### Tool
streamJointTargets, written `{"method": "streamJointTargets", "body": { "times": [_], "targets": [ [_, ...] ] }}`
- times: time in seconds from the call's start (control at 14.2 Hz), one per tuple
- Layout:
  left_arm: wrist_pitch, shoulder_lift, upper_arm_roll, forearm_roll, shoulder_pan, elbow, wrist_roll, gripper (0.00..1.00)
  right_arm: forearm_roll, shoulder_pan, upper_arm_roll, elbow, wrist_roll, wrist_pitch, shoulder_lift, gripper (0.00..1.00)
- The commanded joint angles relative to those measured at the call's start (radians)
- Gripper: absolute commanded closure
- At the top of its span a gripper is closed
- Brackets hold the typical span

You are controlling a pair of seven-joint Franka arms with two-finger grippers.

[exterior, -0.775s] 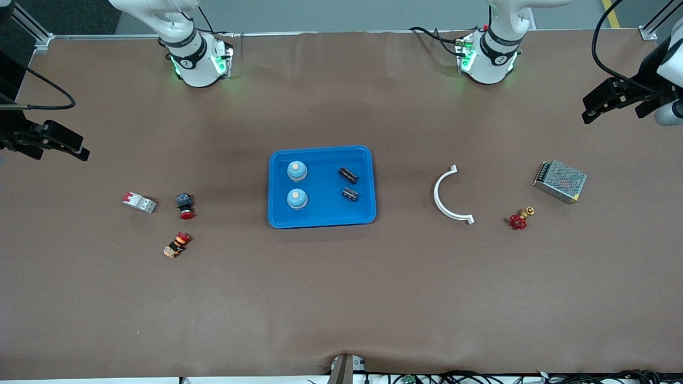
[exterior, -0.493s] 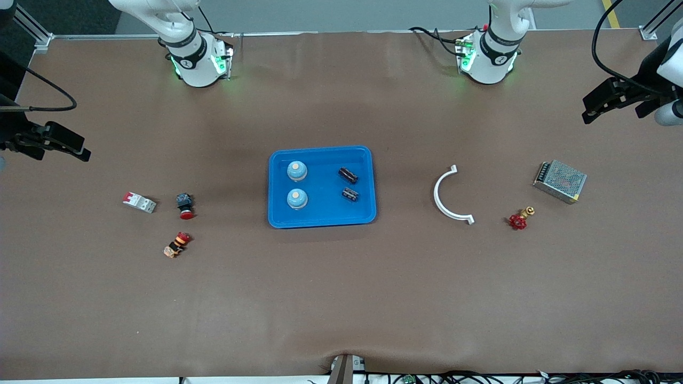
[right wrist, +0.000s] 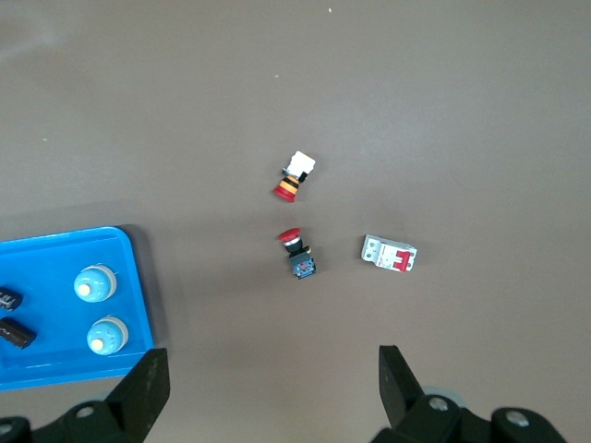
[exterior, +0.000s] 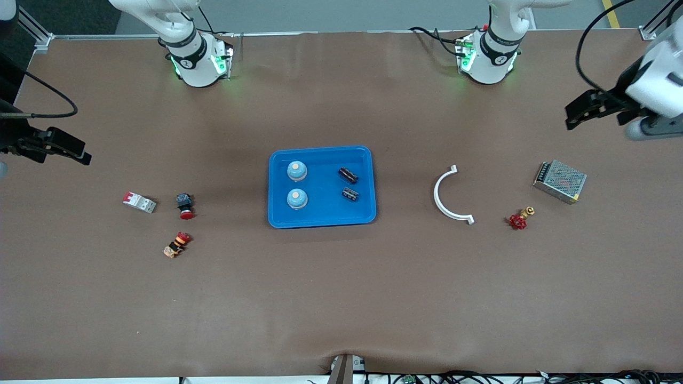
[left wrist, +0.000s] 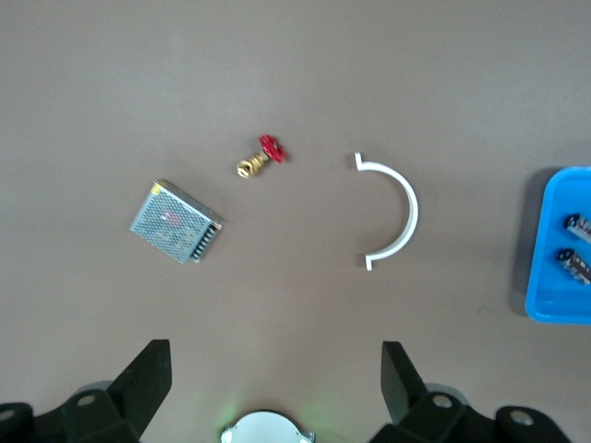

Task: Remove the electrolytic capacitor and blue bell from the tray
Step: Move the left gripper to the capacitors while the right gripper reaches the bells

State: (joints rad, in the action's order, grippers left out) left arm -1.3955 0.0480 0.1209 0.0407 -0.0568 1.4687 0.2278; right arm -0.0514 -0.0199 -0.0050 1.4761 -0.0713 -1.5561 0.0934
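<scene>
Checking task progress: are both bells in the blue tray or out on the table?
In: both bells stand upright inside the blue tray, beside two capacitors.

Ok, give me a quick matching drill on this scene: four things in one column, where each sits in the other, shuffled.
Things:
1. bells
2. red valve
3. breaker
4. left gripper

Places:
A. toward the right arm's end of the table
B. in the blue tray, beside the capacitors
C. open, up over the left arm's end of the table
D. between the white half-ring and the metal box

Pairs: 1-B, 2-D, 3-A, 4-C
</scene>
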Motion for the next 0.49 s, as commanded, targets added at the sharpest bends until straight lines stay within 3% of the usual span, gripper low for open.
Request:
{"method": "streamJointTargets", "body": {
  "times": [0.0,0.42],
  "targets": [
    [-0.048,0.013,0.069,-0.03,-0.003,0.071,0.132,0.0,-0.018,-0.006,0.005,0.081,-0.008,-0.054,-0.007,0.0],
    [-0.394,0.042,0.331,-0.033,-0.005,0.346,0.62,0.0,-0.031,0.06,0.008,0.265,-0.159,-0.211,-0.009,0.0]
  ]
}}
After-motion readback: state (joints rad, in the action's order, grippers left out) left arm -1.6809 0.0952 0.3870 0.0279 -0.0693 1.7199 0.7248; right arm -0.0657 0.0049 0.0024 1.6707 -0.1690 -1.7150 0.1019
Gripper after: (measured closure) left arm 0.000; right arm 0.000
